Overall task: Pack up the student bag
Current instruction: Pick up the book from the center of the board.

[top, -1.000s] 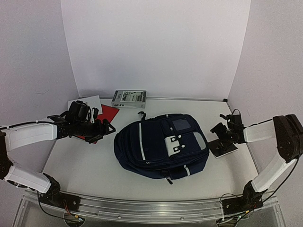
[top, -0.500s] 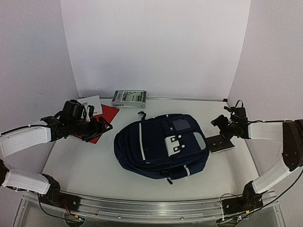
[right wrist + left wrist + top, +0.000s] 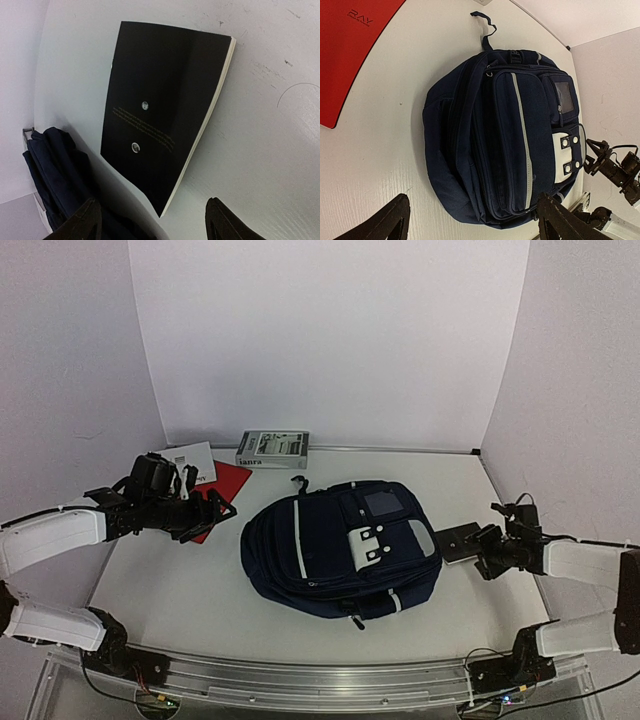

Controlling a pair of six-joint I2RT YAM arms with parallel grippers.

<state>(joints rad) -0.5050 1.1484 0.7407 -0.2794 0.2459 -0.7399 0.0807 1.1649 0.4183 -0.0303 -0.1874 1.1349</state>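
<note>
- Left claw (image 3: 213, 515): you see it hovering over the counter (image 3: 190, 585) left of the bag. The jaws are spread wide with nothing in them. In the wrist view only the two finger stubs show, at the bottom edge.
- White paper (image 3: 197, 457) and red sheet (image 3: 231, 481) lie under and behind that arm, and the wrist hides part of each. The red sheet reads "RAY"; the print on the paper is too small to read.
- Flat box (image 3: 272, 448) lies by the back wall. Its label is blurry.
- Student bag (image 3: 340, 550) lies flat mid-counter, front up, with the grey flap and two buckles toward the right. Whether any zip is open you cannot tell. The left wrist view shows the bag from end to end.
- Black booklet (image 3: 165, 120) lies flat just right of the bag. Its small cover text is unreadable.
- Right claw (image 3: 484, 558) is low, right of the booklet and aimed at it. The jaws are apart and grip nothing. The booklet's near corner lies just ahead of the fingers (image 3: 89, 220), not touching. Only a sliver of bag shows in that view.
</note>
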